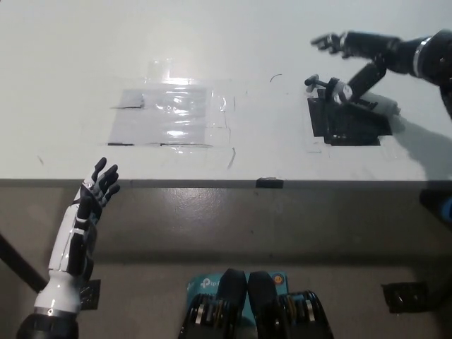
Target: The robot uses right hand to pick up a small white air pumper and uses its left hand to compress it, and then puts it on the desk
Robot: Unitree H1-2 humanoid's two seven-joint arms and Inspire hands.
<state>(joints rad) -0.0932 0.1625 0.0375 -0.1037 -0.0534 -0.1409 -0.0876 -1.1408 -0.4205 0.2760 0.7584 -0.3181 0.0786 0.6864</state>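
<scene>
White desk, air pumper lying released, right robot hand spread above

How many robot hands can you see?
2. The white left hand is at the lower left, in front of the desk's edge, fingers apart. The black right hand is at the upper right, open over the desk, just above the air pumper.

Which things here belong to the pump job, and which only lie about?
Belong to the job:
- air pumper, lying on the desk
- right hand, open above it
- left hand, open, resting below the desk edge
- desk

Only lying about:
- black mat under the pumper
- clear plastic sheet
- black clip on the desk edge
</scene>
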